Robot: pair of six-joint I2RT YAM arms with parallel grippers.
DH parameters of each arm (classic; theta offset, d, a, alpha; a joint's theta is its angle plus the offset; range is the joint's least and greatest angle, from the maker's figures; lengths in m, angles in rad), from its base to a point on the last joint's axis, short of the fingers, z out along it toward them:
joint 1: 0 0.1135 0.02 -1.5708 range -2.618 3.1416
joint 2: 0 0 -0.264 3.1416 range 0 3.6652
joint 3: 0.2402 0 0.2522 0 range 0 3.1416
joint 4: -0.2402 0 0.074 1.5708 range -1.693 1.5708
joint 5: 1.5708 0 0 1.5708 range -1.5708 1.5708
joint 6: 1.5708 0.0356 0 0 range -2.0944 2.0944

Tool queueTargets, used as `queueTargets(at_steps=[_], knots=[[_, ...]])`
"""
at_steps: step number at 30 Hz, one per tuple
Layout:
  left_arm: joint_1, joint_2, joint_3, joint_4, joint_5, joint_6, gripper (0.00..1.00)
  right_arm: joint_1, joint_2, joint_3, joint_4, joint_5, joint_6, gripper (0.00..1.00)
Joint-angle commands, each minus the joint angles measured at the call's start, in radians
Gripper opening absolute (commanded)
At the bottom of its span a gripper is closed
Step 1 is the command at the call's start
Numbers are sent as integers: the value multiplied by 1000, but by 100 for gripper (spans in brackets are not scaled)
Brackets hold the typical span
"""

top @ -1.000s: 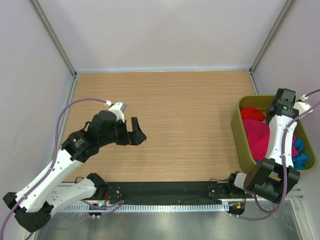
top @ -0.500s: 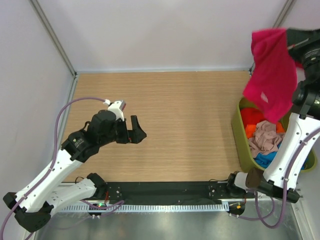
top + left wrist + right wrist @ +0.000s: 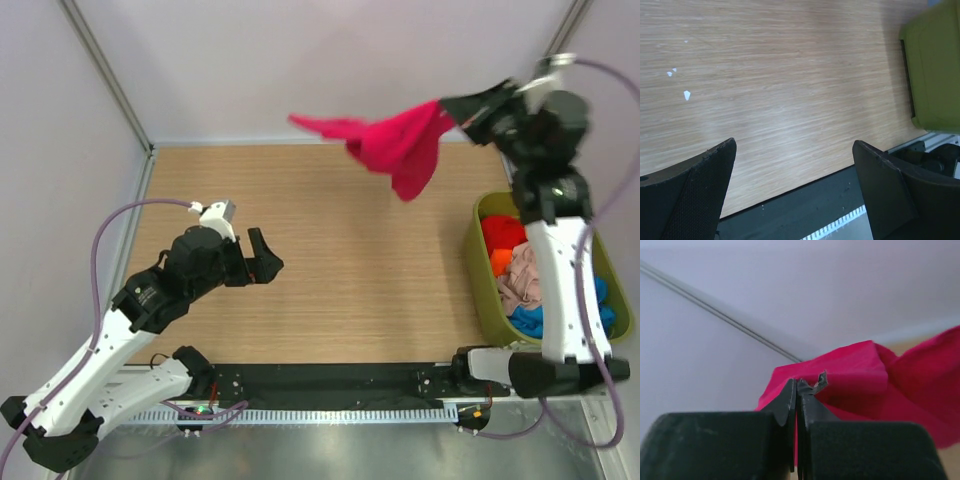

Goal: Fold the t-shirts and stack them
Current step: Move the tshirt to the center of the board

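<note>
High over the far right side of the bench (image 3: 380,270) my right arm (image 3: 560,260) is reared up above the olive-green tub (image 3: 470,255). My right fingers (image 3: 458,108) are pressed flat together on an edge of the crimson t-shirt (image 3: 395,140). On the wrist camera I see the two black tips meeting with a small pucker of red cloth nipped between them, and the rest of the shirt billows off to one side against the pale wall (image 3: 790,290).

From above, the shirt is wholly up in the air. It streams out to the left from the grip, bunched near the fingers with one thin tail reaching furthest left. It is blurred, so I cannot make out sleeves or collar.

Down in the tub lie the other shirts in a crumpled heap: the orange-red t-shirt (image 3: 500,235) at the far end, the beige-pink t-shirt (image 3: 525,275) in the middle on top, and the blue t-shirt (image 3: 530,320) nearest the arm bases.

Over the left half of the bench my left arm (image 3: 110,330) is bent low. My left fingers (image 3: 262,250) are spread wide, hold nothing, and point to the right. Its wrist camera shows bare wood grain between the two dark pads, a few white specks (image 3: 686,94) on the surface, and a corner of the tub at the upper right, well apart from the fingers.
</note>
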Motion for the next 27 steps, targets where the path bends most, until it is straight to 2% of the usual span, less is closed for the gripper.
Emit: queueTargets(at_steps=[1,2,3,4,6,10,11,13,14,16,18,19,20,23,24,27], knots=[[-1,-6,1,-25,-111,-14,100,234,185,-114,-472,242,-289,1],[-1,2,5,-49,-128,-14,100,287,220,-96,-588,306,-321,1],[-1,2,10,-62,-148,-16,100,336,253,-79,-634,442,-347,1],[-1,5,16,-73,-173,-16,100,424,291,-63,-668,496,-369,1],[-1,10,14,-91,-194,-17,100,474,293,-49,-687,532,-388,1],[7,36,-13,-73,-222,-20,100,571,222,-222,-519,355,-348,1],[10,46,-24,-62,-234,-23,100,633,206,-335,-441,324,-336,1],[42,86,-35,-53,-239,-33,100,709,195,-449,-373,306,-302,1],[82,117,-42,-47,-231,-37,100,776,181,-547,-315,311,-293,1],[140,145,-50,-42,-192,-40,100,836,170,-621,-279,311,-294,1],[242,166,-65,-13,-73,-39,100,893,155,-657,-297,305,-309,3],[273,187,-70,5,-28,-37,98,904,147,-652,-325,318,-334,5],[293,200,-71,41,-8,-31,98,910,136,-628,-395,375,-344,21],[306,276,-59,123,29,1,97,905,71,-568,-501,568,-337,57],[304,302,-41,137,45,12,97,896,57,-554,-510,651,-337,61],[304,428,-10,203,127,23,93,763,50,-500,-508,682,-348,65]])
